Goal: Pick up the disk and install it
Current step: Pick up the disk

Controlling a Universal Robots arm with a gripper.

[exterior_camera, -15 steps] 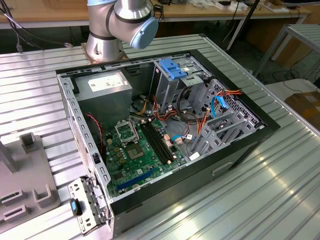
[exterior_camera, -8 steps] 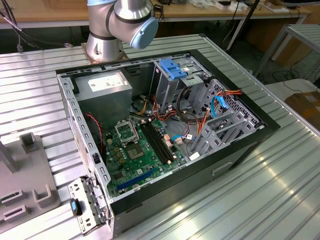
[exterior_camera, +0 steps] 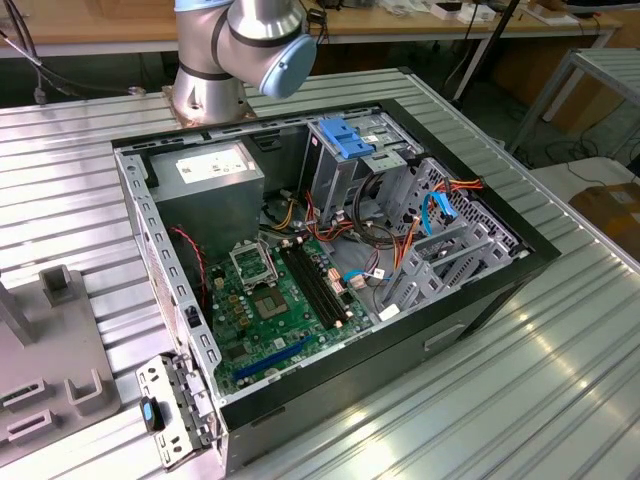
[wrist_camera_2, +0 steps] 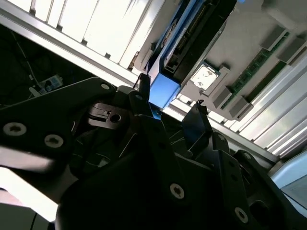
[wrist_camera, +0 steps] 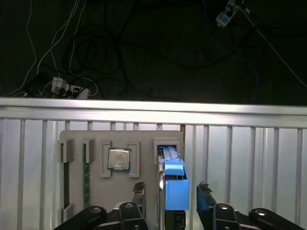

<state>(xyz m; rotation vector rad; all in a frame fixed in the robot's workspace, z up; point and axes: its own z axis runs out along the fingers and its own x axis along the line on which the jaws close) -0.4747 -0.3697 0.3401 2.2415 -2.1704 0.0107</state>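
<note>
**Disk not yet lifted, gripper spread around it**

The ribbed metal tabletop (exterior_camera: 560, 350) carries the open computer case (exterior_camera: 330, 260). As I judge it, no part of the task is finished. The pick is only prepared, and the whole installation is left to do.

The grey parts tray (wrist_camera: 122, 143) lies on the tabletop, near its edge. The disk (wrist_camera: 175, 189) stands on its edge in a slot at one end of this tray. The processor chip (wrist_camera: 118, 159) lies just beside it in the tray's middle pocket, and the memory sticks (wrist_camera: 85, 179) lie in the slots at the tray's other end.

The gripper (wrist_camera: 171, 189) hangs over the disk's end of the tray. Its fingers (wrist_camera: 139, 189) are spread, one on each side of the disk's blue rail, and they hold nothing.

In the first wrist view the picture edge cuts off the near part of the disk. In the second wrist view the dark gripper body covers much of the tray. A small gap seems to stay on each side of the rail, but I cannot tell for sure whether a fingertip touches it. I also cannot tell which bay of the case is meant for the disk.
</note>
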